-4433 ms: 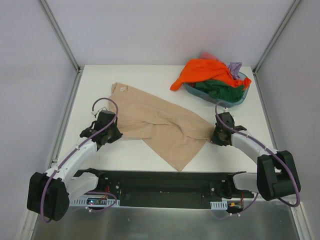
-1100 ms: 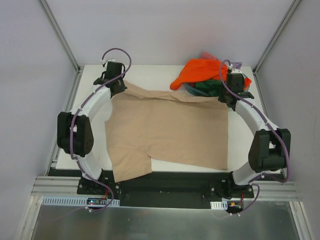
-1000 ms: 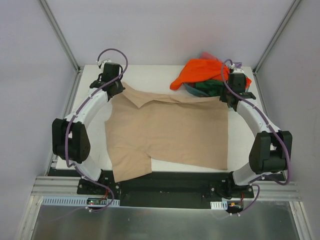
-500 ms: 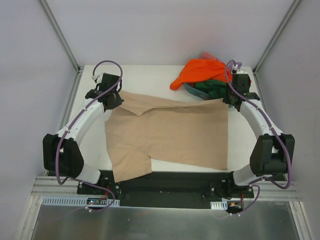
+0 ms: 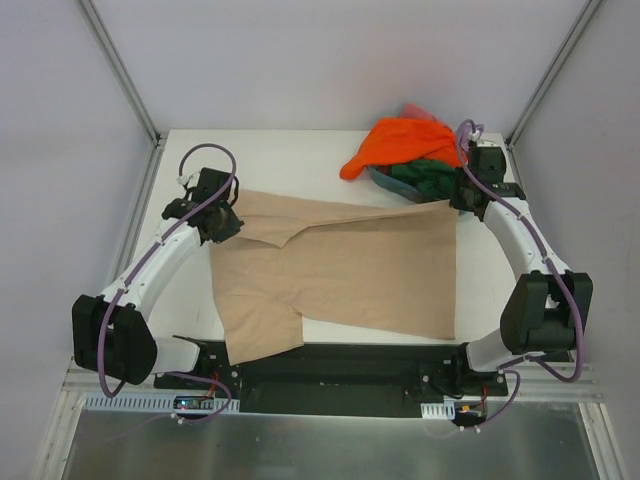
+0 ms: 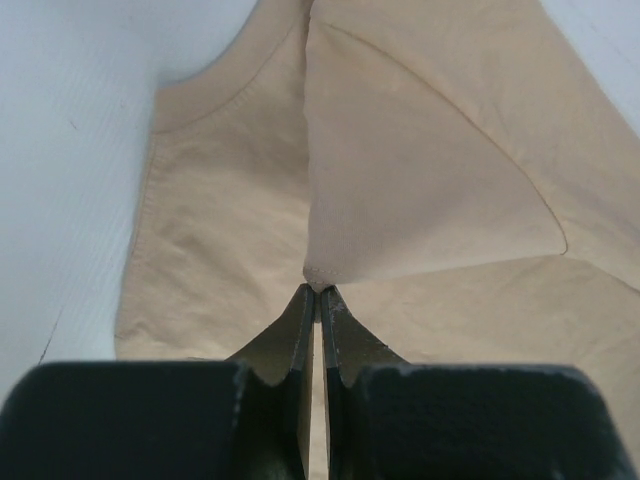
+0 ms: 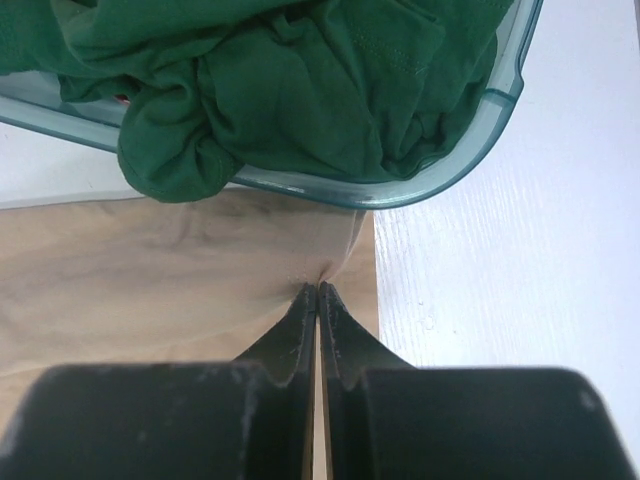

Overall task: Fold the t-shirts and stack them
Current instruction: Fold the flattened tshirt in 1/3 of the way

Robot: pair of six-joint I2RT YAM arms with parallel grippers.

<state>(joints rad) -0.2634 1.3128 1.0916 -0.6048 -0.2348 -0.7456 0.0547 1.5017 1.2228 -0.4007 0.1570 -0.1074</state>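
The tan-beige t-shirt (image 5: pixel 340 265) lies spread over the middle of the table, its near edge hanging over the front. My left gripper (image 5: pixel 225 222) is shut on its far left corner (image 6: pixel 316 280), with the cloth folded over towards me. My right gripper (image 5: pixel 456 199) is shut on its far right corner (image 7: pixel 315 283), right next to the basin. The bright orange t-shirt (image 5: pixel 400 142), the dark green t-shirt (image 7: pixel 290 85), a lilac one (image 5: pixel 470 132) and a pinkish red one (image 5: pixel 412 109) are heaped in the basin.
The teal translucent basin (image 5: pixel 452 186) stands at the back right corner; its rim (image 7: pixel 420 185) is just beyond my right fingertips. White table (image 5: pixel 290 160) shows behind the shirt. Metal frame posts (image 5: pixel 120 70) rise at both back corners.
Both grippers, holding the tan shirt's far corners, have moved away from me towards the far edge of the table, spreading the shirt out, and the left one has since come back a little. Earlier the shirt lay crumpled and was spread out.
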